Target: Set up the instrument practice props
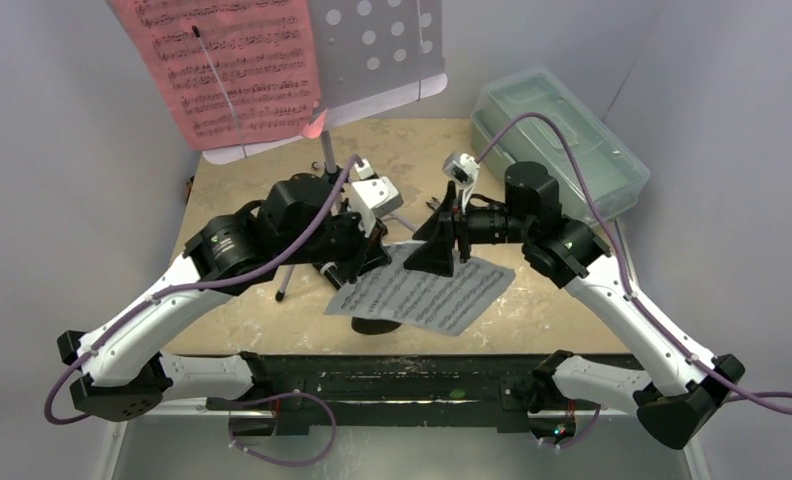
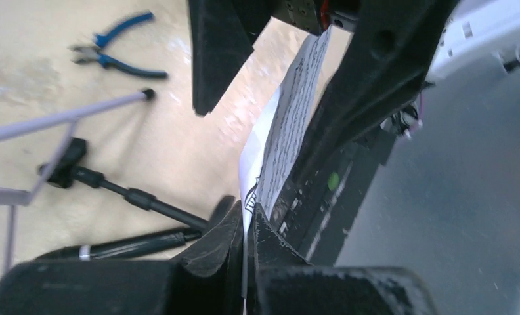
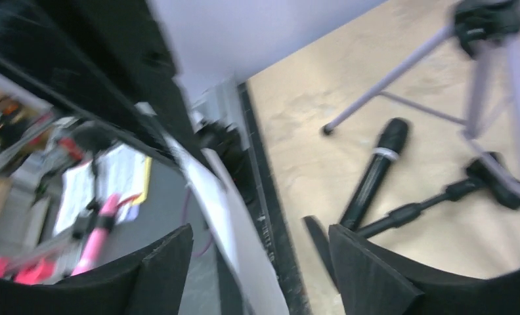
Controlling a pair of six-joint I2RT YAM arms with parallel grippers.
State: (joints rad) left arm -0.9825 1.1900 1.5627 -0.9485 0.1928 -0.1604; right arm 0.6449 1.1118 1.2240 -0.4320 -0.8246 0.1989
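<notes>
Top external: pink sheet (image 1: 232, 70) rests on stand tray (image 1: 382, 50); clear box (image 1: 562, 140) lidded.

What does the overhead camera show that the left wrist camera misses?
Only the overhead view shows the pink sheet resting on the stand's tray, and the box. Only the left wrist view shows the pliers in full and the left pincer shut on the edge of the white sheet. Both show that white sheet and the table.
</notes>
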